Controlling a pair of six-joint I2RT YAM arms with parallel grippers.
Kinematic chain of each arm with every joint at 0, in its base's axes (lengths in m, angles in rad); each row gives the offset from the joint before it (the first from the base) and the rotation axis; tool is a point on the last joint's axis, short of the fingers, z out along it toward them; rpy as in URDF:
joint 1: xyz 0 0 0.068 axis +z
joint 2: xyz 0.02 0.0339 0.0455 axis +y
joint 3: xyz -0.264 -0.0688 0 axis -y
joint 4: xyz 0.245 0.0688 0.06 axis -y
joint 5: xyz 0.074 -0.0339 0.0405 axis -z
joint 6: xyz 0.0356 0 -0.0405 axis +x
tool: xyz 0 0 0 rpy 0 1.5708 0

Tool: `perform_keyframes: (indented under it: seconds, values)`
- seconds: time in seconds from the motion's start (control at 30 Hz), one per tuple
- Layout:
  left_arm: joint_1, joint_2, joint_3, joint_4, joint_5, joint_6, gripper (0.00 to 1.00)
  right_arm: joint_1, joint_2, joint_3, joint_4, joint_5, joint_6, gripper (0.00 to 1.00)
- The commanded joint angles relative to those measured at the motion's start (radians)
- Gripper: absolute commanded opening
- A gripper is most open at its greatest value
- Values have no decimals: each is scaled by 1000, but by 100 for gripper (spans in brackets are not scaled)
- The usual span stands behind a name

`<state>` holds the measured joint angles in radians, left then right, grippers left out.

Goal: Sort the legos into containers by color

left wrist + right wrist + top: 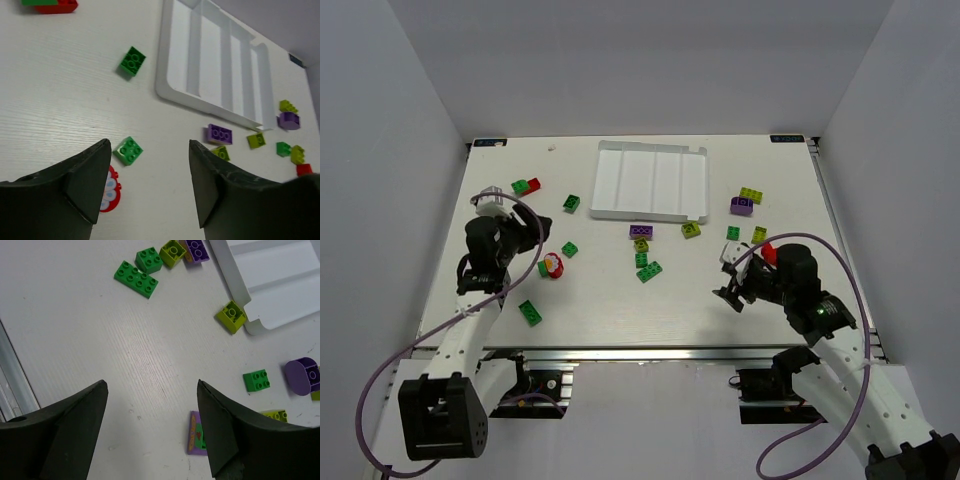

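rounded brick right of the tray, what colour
Purple; the rounded brick shows best in right wrist view.

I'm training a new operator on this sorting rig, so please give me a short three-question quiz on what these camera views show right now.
1. True or false: some of the small studded plastic bricks already lie in the flat white plastic tray.
2. The left pincer is: A) shut on a brick; B) open and empty; C) out of view.
3. In the right wrist view, what colour is the small square plastic brick nearest the tray's corner?
Key: 1 false; 2 B; 3 yellow-green.
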<state>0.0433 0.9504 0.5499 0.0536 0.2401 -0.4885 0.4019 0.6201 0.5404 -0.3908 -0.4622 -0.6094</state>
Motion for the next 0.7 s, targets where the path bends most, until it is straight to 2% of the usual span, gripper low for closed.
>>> perform_keyframes:
  seconds: [0.0,0.17,0.27,0.3,0.4,0.5,0.67]
  values:
    - [6,50,67,-54,-125,54,74,23,9,16,30,56,-1,78]
    - [6,226,206,-168,-303,96,74,72,30,18,33,103,-1,80]
    - [-26,333,271,-187,-375,133,74,87,32,16,35,109,-1,81]
    - [-64,362,324,-207,-431,146,74,90,30,16,33,109,0,81]
    - [-89,485,451,-253,-501,208,74,91,20,13,35,111,0,81]
    - [-92,589,534,-264,-498,263,74,91,10,12,35,105,2,82]
    - [-92,732,660,-299,-395,580,74,95,3,10,33,89,2,83]
